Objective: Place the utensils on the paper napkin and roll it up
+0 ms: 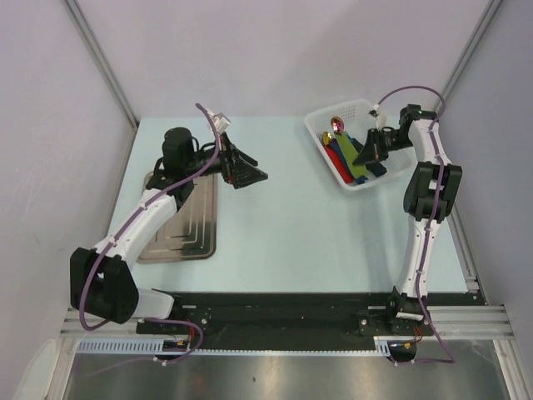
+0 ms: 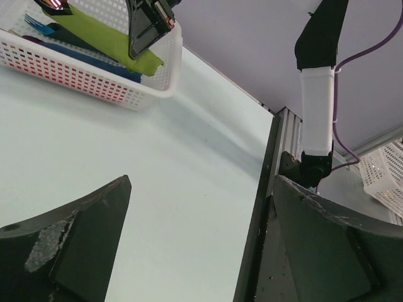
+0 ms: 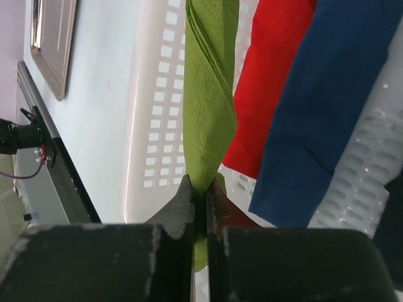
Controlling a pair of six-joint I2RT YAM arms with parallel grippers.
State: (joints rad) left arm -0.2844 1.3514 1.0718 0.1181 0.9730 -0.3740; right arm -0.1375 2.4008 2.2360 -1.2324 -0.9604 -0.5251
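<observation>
Your right gripper is pressed together on the lower end of the paper napkin, the olive-green folded one, inside the white basket at the far right of the table. Your left gripper has its jaws wide apart, holds nothing, and hangs over the bare table between the metal tray and the basket. Please be careful with the lift: the paper is thin and you hold only 1 narrow end, so it can tear or slip out if you pull fast. The green sheet lies against a red napkin and a blue napkin, so these 2 may drag out together with it. The basket looks light, so it may slide or tip if the paper catches on the wall. Inside the basket, besides the 4 napkins, a blue fork shows at the far end; other cutlery I cannot make out clearly. The tray holds nothing.
</observation>
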